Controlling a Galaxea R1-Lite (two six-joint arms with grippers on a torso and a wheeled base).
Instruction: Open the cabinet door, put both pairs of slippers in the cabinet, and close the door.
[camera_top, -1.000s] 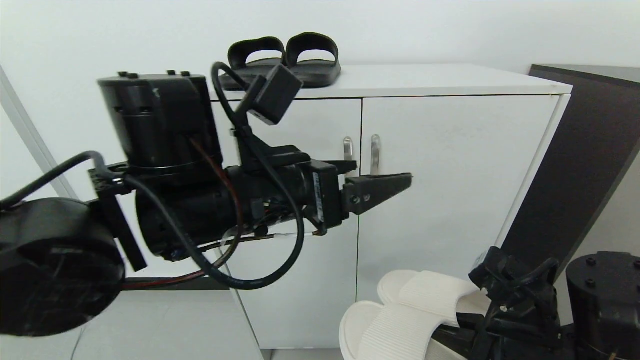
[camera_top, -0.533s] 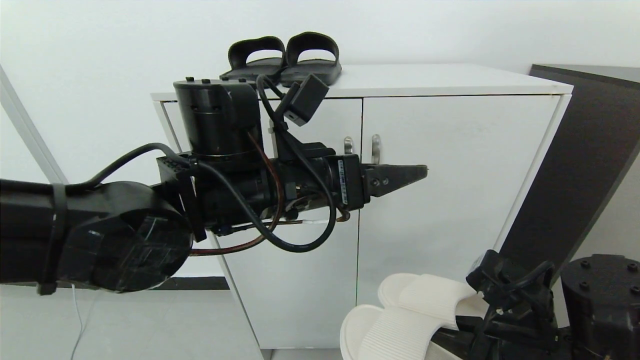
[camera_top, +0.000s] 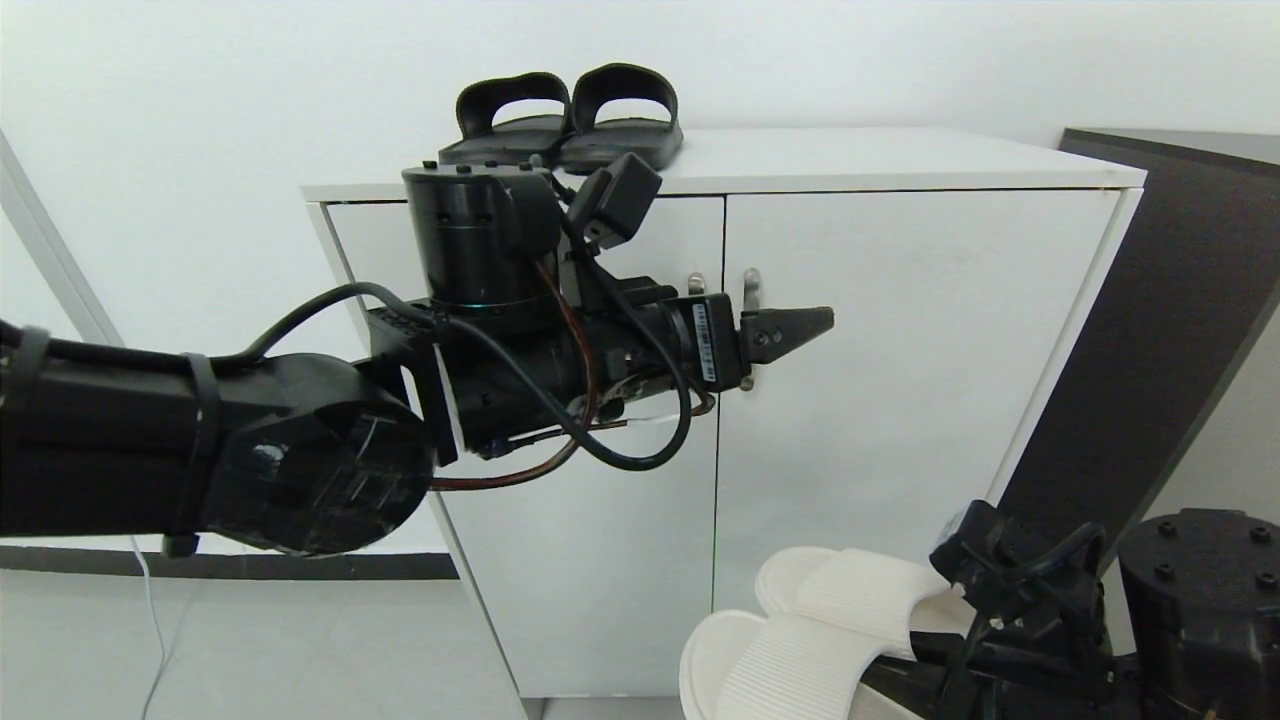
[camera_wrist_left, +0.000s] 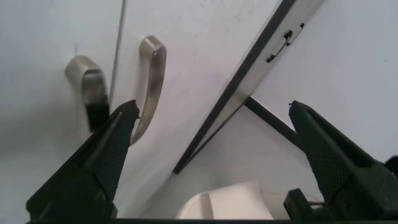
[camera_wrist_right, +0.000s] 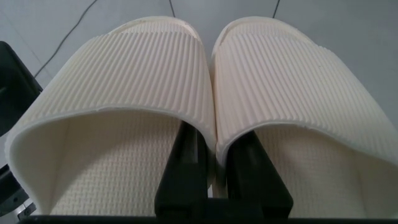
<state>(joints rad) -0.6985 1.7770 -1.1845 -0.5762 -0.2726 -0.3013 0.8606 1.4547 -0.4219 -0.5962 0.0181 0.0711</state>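
On the white cabinet's (camera_top: 900, 160) top the moulded black slippers (camera_top: 565, 115) sit side by side, probably light and rubbery. Below them the left hand (camera_top: 810, 325), spread wide, faces the right door's (camera_top: 900, 400) slim, stiff metal handle (camera_top: 751, 290), the place to pull. Low right, the right hand (camera_wrist_right: 217, 180) pinches the ribbed, squashy white slippers (camera_top: 800, 640) by their touching inner walls.

A cabinet (camera_top: 900, 300) is set against a wall (camera_top: 200, 100). A first pair of slippers (camera_top: 565, 120) is placed side by side on its top, towards the left front. The left claw (camera_top: 820, 322) is held spread before the door handles (camera_top: 750, 290) at the middle seam. A second pair of slippers (camera_top: 800, 630) is held lower right, before the cabinet, pinched together in the right claw (camera_wrist_right: 216, 155).
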